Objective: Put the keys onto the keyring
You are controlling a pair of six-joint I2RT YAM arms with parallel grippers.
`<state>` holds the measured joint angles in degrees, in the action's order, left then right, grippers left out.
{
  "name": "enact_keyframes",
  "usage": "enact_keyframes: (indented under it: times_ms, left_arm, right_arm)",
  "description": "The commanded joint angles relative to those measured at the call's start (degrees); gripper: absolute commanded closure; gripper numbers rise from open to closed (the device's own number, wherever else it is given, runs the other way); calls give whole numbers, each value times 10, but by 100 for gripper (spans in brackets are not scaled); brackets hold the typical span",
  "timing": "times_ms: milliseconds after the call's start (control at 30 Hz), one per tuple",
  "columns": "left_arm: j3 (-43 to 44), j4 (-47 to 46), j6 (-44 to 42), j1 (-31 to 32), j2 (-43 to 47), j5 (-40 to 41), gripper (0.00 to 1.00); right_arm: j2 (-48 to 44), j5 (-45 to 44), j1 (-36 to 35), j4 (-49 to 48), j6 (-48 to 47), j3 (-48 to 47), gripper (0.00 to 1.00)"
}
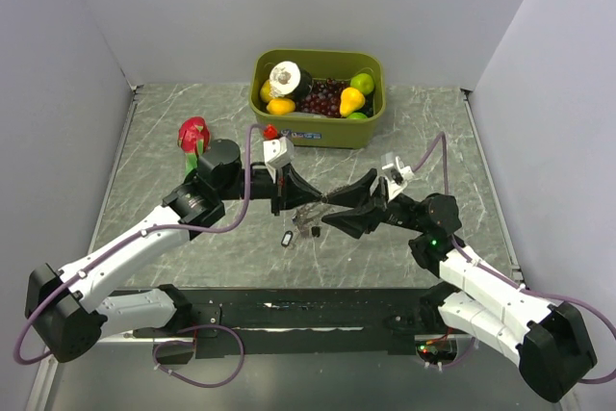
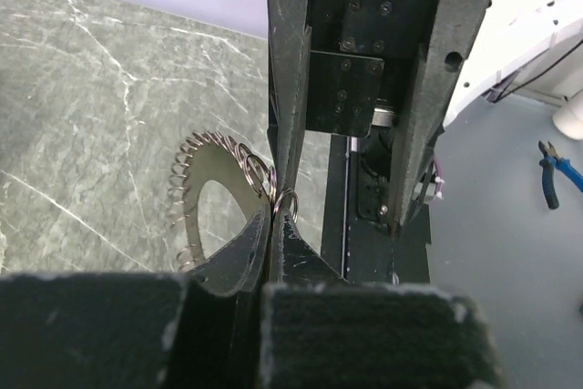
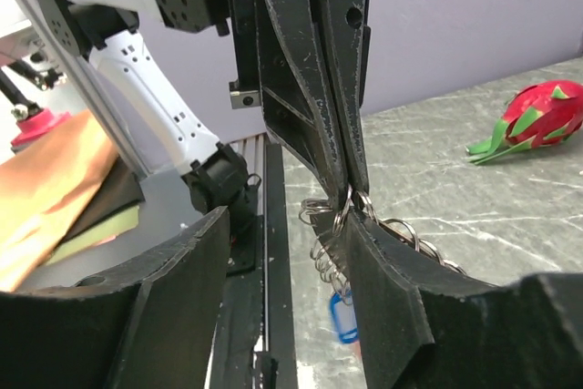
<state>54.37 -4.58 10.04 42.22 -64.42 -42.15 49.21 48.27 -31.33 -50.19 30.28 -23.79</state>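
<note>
Closest in, left arm's black jaws are clamped on the large grey coiled-rim metal keyring (image 2: 185, 184), held mid-frame above the grey marbled counter (image 2: 82, 116). Right arm's jaws gape, facing it from the right, one finger against its rim; both arms equally near.
</note>
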Motion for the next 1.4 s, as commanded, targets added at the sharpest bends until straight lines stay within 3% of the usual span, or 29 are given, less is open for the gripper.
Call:
enact_keyframes:
  times_ms: [0, 200, 300, 367, 467, 567, 600, 667, 767, 867, 900, 1000, 1200, 1267, 1367]
  left_arm:
    - [27, -1, -27, 15, 28, -54, 99]
    - [23, 12, -46, 16, 33, -72, 99]
    - [22, 21, -57, 18, 35, -79, 99]
    - [19, 21, -60, 19, 37, -81, 99]
    - [20, 27, -63, 24, 35, -79, 99]
    - [28, 44, -71, 30, 29, -78, 99]
    - [32, 44, -72, 30, 29, -76, 99]
    - [32, 44, -74, 31, 26, -75, 99]
    - [31, 44, -71, 31, 27, -65, 99]
    - [29, 39, -57, 31, 34, -37, 84]
    - [26, 34, -50, 31, 39, -22, 68]
    - [5, -9, -8, 28, 60, 23, 55]
    - [-64, -168, 116, -20, 95, -12, 45]
    - [-88, -265, 180, -48, 97, -42, 45]
    - [-117, -338, 237, -62, 78, -93, 49]
  right_arm:
    - [-10, -11, 0, 6, -42, -26, 43]
    - [8, 61, 7, -15, -56, -32, 50]
    - [21, 82, 12, -24, -51, -38, 55]
    - [28, 87, 14, -31, -43, -42, 65]
    - [33, 87, 14, -36, -29, -49, 67]
    - [34, 78, 14, -7, -28, -61, 77]
    - [34, 77, 14, 8, -32, -66, 88]
    - [39, 72, 14, 29, -41, -78, 98]
    - [34, 54, 14, 33, -33, -73, 100]
    - [26, 29, 13, 17, -23, -60, 100]
    - [25, 20, 14, 0, -17, -55, 100]
    - [20, -7, 14, -51, 26, -27, 100]
    - [14, -62, 14, -189, 88, 23, 100]
    - [11, -70, 15, -225, 97, 30, 100]
    - [10, -65, 15, -274, 115, 34, 100]
